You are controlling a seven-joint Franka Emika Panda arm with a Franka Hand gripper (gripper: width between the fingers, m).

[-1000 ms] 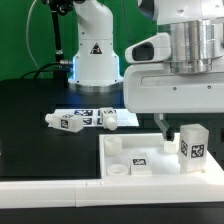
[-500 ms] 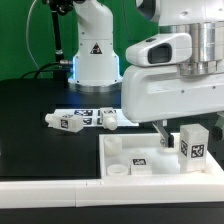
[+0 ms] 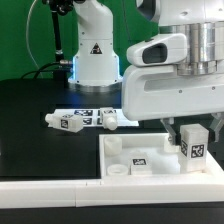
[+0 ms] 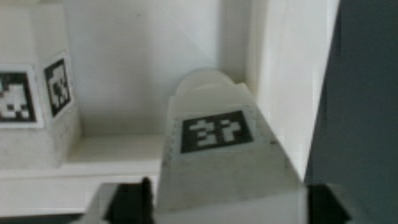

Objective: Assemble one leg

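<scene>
Standing upright in the tray [image 3: 150, 145] on the counter, the leg [image 3: 193, 141] lay just below the end effector [image 3: 170, 128], whose half-open jaws were closing around it.

Leg [image 3: 194, 143] upright on white tray piece [image 3: 125, 158]; gripper [image 3: 172, 128] low over it, jaws visible.

table [image 3: 30, 110]: black, matte | wall [image 3: 20, 30]: dark green | light: even

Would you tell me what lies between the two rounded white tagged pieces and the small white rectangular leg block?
In the exterior view, between the rounded pieces and the leg block lie bare black table, then the white tray's rim.
</scene>
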